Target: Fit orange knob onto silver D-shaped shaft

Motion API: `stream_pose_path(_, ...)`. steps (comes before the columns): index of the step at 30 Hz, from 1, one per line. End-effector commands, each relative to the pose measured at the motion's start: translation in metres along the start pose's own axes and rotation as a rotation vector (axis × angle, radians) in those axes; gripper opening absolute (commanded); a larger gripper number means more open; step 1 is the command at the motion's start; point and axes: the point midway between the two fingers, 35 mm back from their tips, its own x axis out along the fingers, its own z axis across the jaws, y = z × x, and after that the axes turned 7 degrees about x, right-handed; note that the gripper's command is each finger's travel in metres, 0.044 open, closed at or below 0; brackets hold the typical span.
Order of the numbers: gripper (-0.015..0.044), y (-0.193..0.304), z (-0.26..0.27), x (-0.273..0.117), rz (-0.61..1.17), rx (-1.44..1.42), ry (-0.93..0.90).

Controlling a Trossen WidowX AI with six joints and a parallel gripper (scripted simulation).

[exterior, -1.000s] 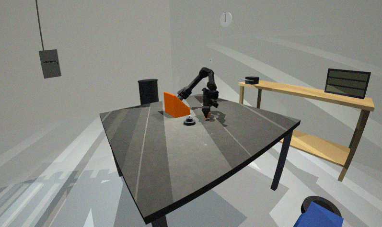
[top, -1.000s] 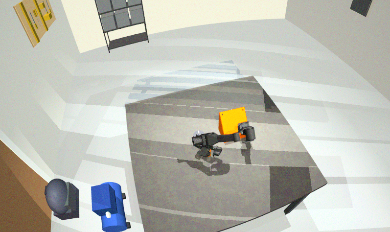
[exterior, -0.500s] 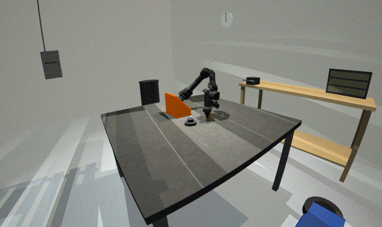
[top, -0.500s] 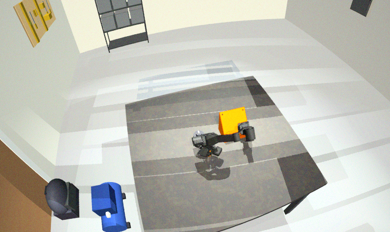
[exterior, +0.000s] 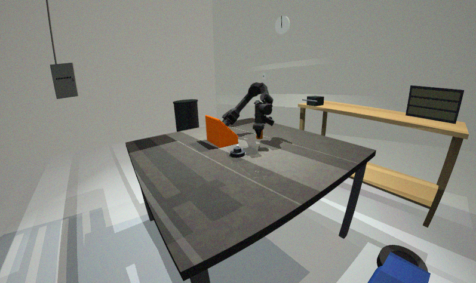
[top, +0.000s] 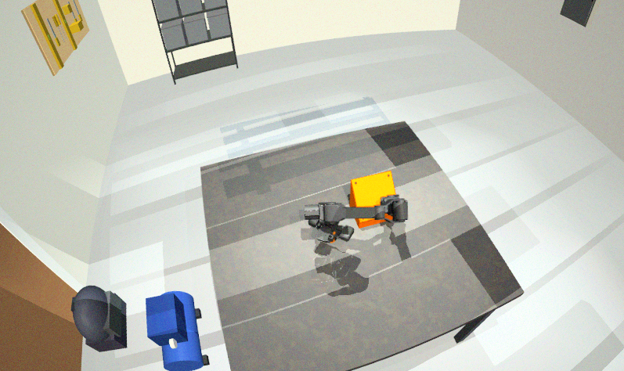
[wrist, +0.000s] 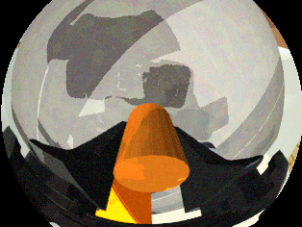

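My gripper [top: 334, 234] [exterior: 259, 135] [wrist: 149, 128] is shut on the orange knob [top: 333, 236] [exterior: 261, 135] [wrist: 151, 149], with one black finger on each side. The knob tapers away from the wrist camera, its flat round end facing it. In the exterior view it hangs above the table, to the right of the round pedestal [exterior: 237, 153]. The pedestal is dark, and the small silver shaft [exterior: 237, 145] stands up from its middle. The knob's underside and hole are hidden, and the shaft's flat side is too small to tell. The arm covers the pedestal in the top view.
A yellow-orange wedge-shaped block [top: 373, 188] [exterior: 219, 132] [wrist: 139, 204] stands on the table [top: 277, 336] [exterior: 267, 203] beside the arm's base, behind the pedestal in the exterior view. The arm [top: 358, 212] [exterior: 245, 101] reaches past it. Strong shadow bands cross the table.
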Motion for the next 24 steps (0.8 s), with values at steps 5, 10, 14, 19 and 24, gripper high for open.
stream_pose_path(5, 0.0000, 0.003, 0.002, -0.053, -0.003, -0.005, 0.003)
stream_pose_path(10, 0.0000, 0.005, 0.006, -0.075, -0.006, -0.005, -0.003)
stream_pose_path(14, 0.0000, 0.005, 0.006, -0.075, -0.006, -0.005, -0.001)
stream_pose_path(19, 0.0000, 0.006, 0.009, -0.077, -0.012, -0.002, 0.049)
stream_pose_path(24, 0.0000, 0.007, 0.013, -0.083, -0.021, 0.000, 0.129)
